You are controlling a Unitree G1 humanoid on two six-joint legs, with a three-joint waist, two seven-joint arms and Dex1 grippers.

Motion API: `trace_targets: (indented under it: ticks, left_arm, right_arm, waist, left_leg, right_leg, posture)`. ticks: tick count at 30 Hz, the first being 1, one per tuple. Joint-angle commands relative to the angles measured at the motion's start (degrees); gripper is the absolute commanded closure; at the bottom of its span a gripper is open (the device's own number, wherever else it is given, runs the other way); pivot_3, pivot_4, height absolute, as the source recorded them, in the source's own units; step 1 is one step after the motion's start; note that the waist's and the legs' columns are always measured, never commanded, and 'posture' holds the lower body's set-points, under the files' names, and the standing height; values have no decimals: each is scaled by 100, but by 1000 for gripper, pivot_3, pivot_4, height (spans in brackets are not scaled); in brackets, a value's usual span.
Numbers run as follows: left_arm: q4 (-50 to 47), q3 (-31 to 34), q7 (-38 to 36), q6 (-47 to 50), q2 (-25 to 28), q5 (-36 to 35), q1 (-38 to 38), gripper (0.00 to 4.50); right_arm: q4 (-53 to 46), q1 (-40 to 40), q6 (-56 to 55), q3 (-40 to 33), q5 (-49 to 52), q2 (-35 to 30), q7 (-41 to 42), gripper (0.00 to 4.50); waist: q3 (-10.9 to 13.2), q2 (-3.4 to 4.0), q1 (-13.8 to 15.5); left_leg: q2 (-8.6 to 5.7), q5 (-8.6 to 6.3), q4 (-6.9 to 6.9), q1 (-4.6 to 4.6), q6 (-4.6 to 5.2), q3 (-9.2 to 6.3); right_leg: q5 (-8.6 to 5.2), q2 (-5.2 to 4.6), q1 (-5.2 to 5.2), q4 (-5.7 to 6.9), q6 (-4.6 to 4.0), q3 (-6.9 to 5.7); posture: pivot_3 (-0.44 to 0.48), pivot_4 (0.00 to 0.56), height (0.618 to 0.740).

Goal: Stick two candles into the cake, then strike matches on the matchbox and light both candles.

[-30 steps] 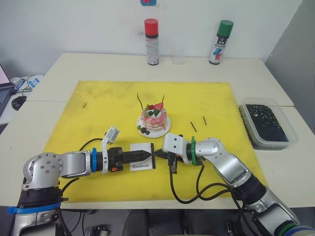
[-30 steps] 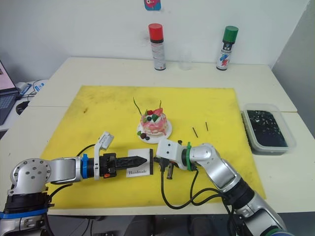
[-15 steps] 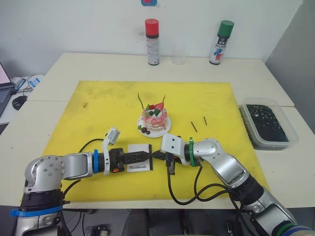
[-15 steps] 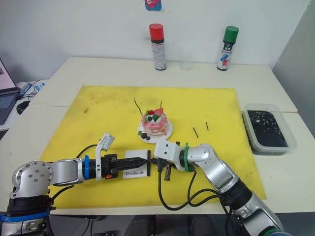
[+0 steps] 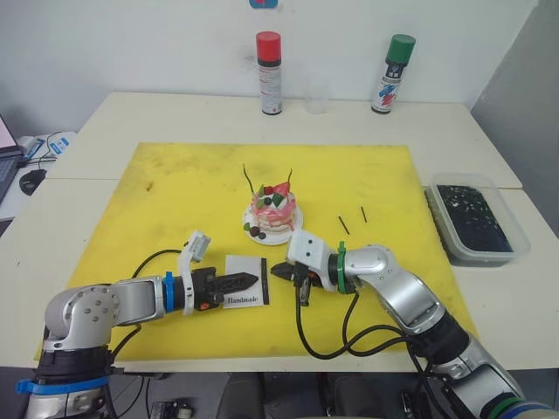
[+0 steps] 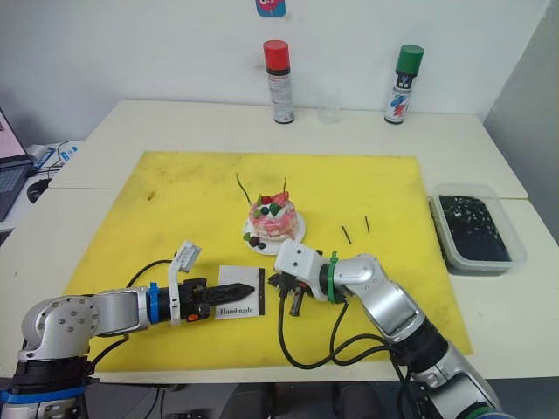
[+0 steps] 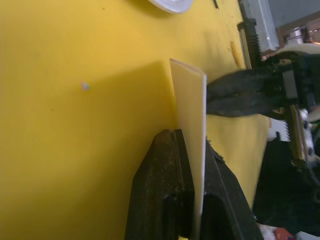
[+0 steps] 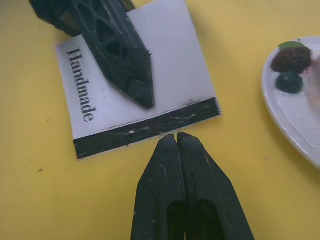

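Fingers of the right end effector point(image 8: 177, 137) are pressed together, tips at the dark striking strip point(image 8: 150, 129) along the edge of the matchbox point(image 5: 247, 291); whether a match is pinched between them cannot be told. The left end effector point(image 5: 253, 278) is clamped on the matchbox, one finger point(image 8: 117, 55) lying across its printed "Handmade" face. A clean strike likely calls for the left grip to hold the box rigid while the right tips drag briskly along the strip, not across it, and away from the cake. The cake point(image 5: 274, 209) sits on its small white plate point(image 5: 252, 221) just beyond, two candles point(image 5: 251, 179) already standing in it, unlit. Two matches point(image 5: 344, 225) lie on the yellow mat point(image 5: 175, 192) to the right of the cake. At the counter's point(image 5: 489, 288) right edge, a clear plastic tub point(image 5: 476, 218) holds something dark and speckled. Two spray cans point(image 5: 270, 74) and a clear cup point(image 5: 318, 103), apparently empty, stand at the back.
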Motion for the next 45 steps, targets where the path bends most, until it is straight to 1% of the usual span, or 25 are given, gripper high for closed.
trace_targets:
  ticks: [1, 5, 8, 10, 13, 19, 22, 26, 28, 33, 45]
  left_arm:
    - [-198, 269, 189, 421, -67, -802, -204, 4475]
    - [-194, 184, 846, 467, -431, -1251, -243, 4475]
    - [-152, 13, 1308, 426, -761, -1325, -157, 4475]
    - [-122, -119, 1574, 403, -969, -1242, -80, 4475]
    - [-73, -245, 1790, 352, -1148, -1121, 17, 4475]
    - [29, -392, 1892, 230, -1222, -805, 118, 4475]
    - [11, -401, 1904, 214, -1224, -786, 147, 3669]
    - [43, -398, 1830, 277, -1148, -865, 162, 2429]
    - [103, -398, 1759, 312, -1075, -890, 180, 2429]
    - [390, -421, 1643, 236, -957, -668, 191, 2429]
    - [428, -484, 1616, 186, -1012, -607, 182, 2429]
  right_arm:
    - [-539, -50, 286, -503, 313, -71, -91, 4500]
    - [-960, 50, 672, -1051, 602, -468, -93, 4500]
    - [-1198, 203, 801, -1158, 710, -789, -67, 4500]
    - [-1325, 343, 840, -1121, 738, -959, -49, 4500]
    - [-1408, 539, 758, -930, 678, -1136, -48, 4500]
    - [-1342, 738, 560, -529, 529, -1179, -161, 4500]
    - [-1284, 782, 468, -390, 473, -1185, -163, 4500]
    - [-1178, 825, 297, -220, 394, -1280, -106, 4500]
    - [-1157, 845, 236, -169, 372, -1303, -84, 4500]
    - [-1104, 825, 159, -64, 360, -1241, -44, 4500]
    - [-1069, 751, 48, 32, 365, -1102, 41, 4500]
  waist:
    - [1, 0, -1]
    - [1, 0, 6]
    - [1, -1, 0]
    - [1, -1, -3]
    - [1, -1, -4]
    - [0, 0, -8]
    - [0, 0, -8]
    - [-1, 0, -8]
    - [-2, -1, -7]
    - [-8, 1, -7]
    - [-18, 3, -8]
  left_leg:
    - [0, 0, 0, -2, 0, -1]
    - [-3, -1, -3, -5, 0, -2]
    - [-3, -1, -3, -6, 1, -1]
    - [-2, -1, -8, -5, 1, -1]
    - [0, -1, -10, -5, 1, -2]
    - [-5, -1, -5, -2, 1, 1]
    - [-6, -1, -1, -3, 1, 4]
    - [-5, -1, -1, -2, 1, 2]
    - [-5, -1, -2, -2, 1, 1]
    - [-4, -1, -6, -1, 1, 1]
    - [-1, -1, -7, 3, 1, 1]
  right_leg:
    - [0, 0, 0, -1, 0, -1]
    - [0, -2, 2, -9, 1, -1]
    - [2, -3, 3, -15, 2, 1]
    - [1, 1, 3, -15, 1, 1]
    - [1, 4, 2, -15, 0, 2]
    - [3, 4, 5, -16, 6, 5]
    - [7, 3, 6, -19, 12, 8]
    - [8, 3, 9, -27, 13, 6]
    - [8, 3, 10, -30, 13, 6]
    - [7, 5, 10, -33, 12, 5]
    - [8, 5, 12, -33, 11, 5]
  posture:
    - [0, 150, 740]
    - [0, 150, 740]
    - [0, 150, 740]
    - [0, 150, 740]
    - [0, 150, 740]
    - [0, 150, 740]
    - [0, 150, 740]
    - [0, 150, 740]
    - [0, 150, 740]
    - [0, 150, 740]
    - [0, 150, 740]
